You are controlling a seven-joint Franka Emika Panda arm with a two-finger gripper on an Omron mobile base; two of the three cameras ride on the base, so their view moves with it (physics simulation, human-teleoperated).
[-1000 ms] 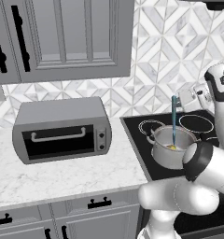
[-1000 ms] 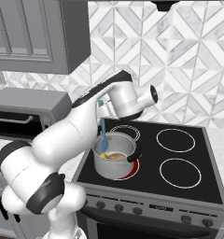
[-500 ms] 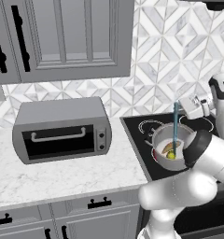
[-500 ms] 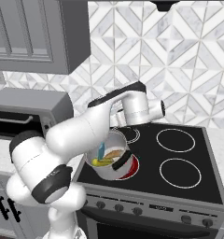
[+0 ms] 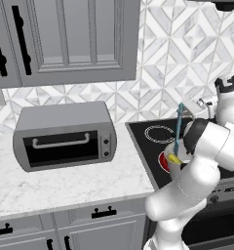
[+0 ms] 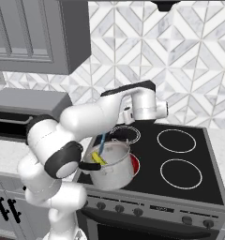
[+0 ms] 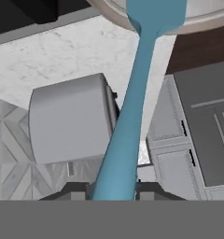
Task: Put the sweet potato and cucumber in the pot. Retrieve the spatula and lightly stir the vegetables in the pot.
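While the spatula point(image 7: 132, 107) is leaning with its head inside the pot point(image 6: 115, 165), I am seeing it tilt more than 1 second ago; my gripper point(image 7: 113, 192) is still closed around the handle, and stirring looks nearly finished. The cucumber point(image 6: 99, 158) is lying inside, on the black stove point(image 6: 198, 190) beside a marble counter point(image 5: 60, 183).

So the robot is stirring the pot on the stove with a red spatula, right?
Not red. In the hand view the spatula is light blue. The rest is right: the hand holds it, reaching into the pot on the stove.
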